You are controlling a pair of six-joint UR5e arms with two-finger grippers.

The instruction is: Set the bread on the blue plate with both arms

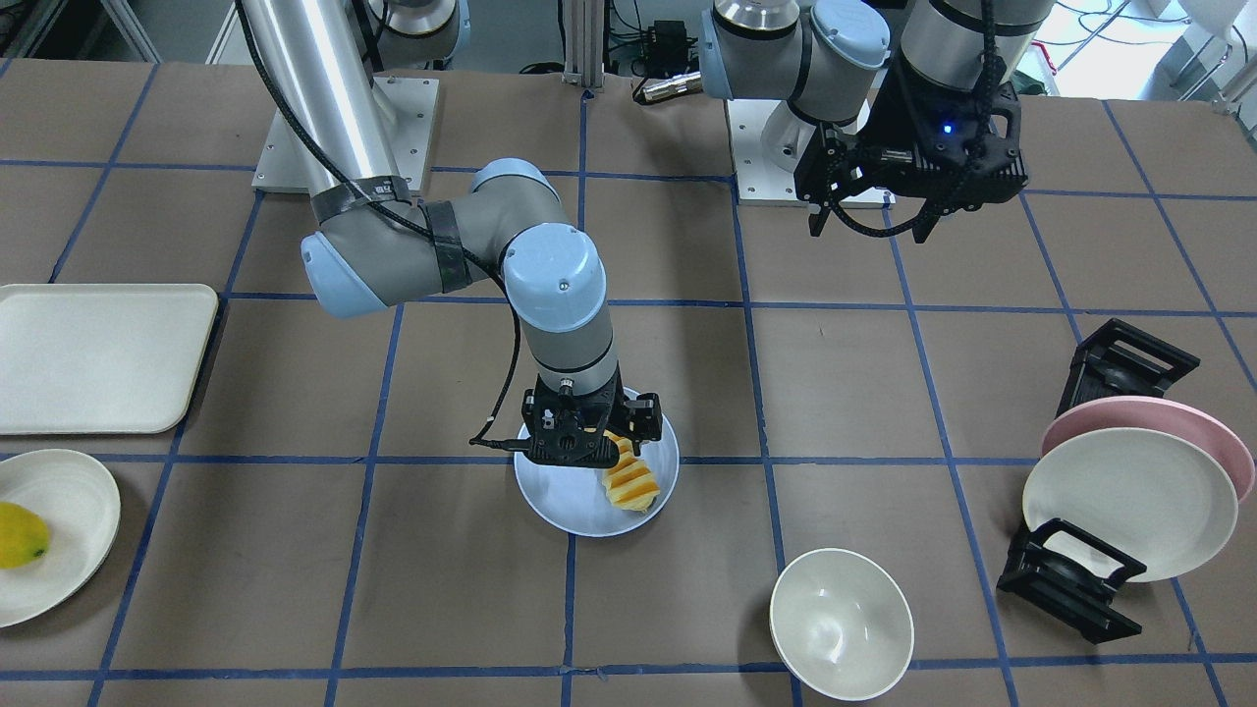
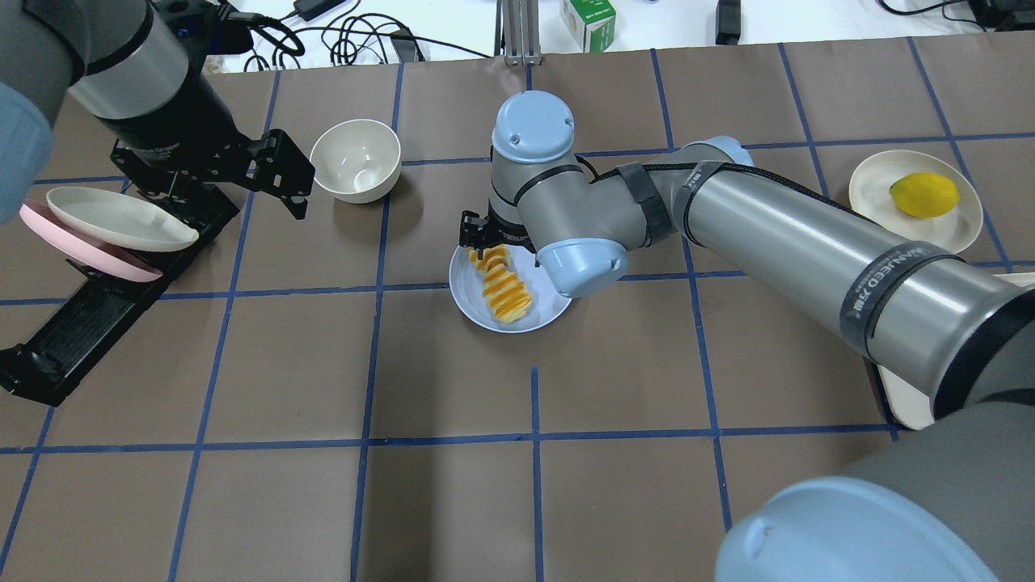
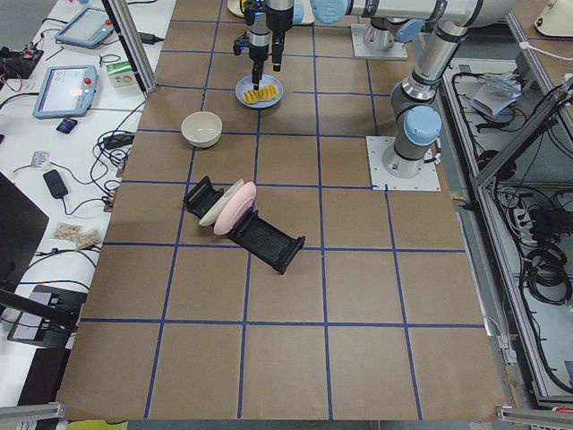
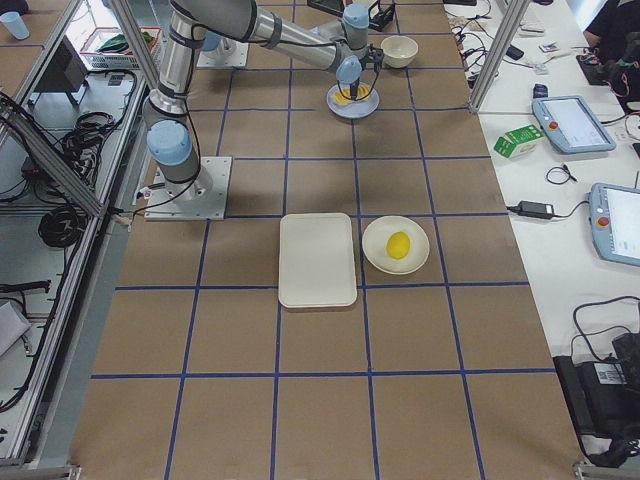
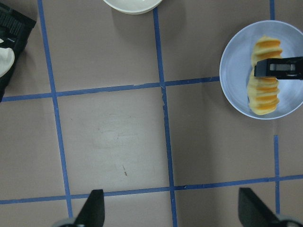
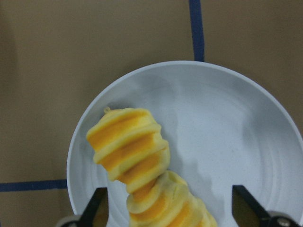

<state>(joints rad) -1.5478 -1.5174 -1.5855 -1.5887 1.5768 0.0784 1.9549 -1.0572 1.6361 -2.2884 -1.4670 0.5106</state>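
The bread (image 1: 630, 478), a yellow and orange ridged loaf, lies on the blue plate (image 1: 560, 501) near the table's middle. My right gripper (image 1: 589, 442) hangs straight down over the loaf's far end, open, one finger on each side. The right wrist view shows the bread (image 6: 132, 151) resting on the plate (image 6: 227, 132) between the spread fingertips (image 6: 97, 203). The overhead view shows the bread (image 2: 503, 283) on the plate (image 2: 473, 299). My left gripper (image 1: 874, 196) is open and empty, raised well away; its wrist view shows the plate (image 5: 234, 75) and bread (image 5: 265, 85).
A white bowl (image 1: 842, 624) stands near the front. A black rack (image 1: 1070, 579) holds a cream plate (image 1: 1129, 501) and a pink plate (image 1: 1178, 427). A cream tray (image 1: 98, 358) and a cream plate with a yellow lemon (image 1: 20, 535) lie on my right side.
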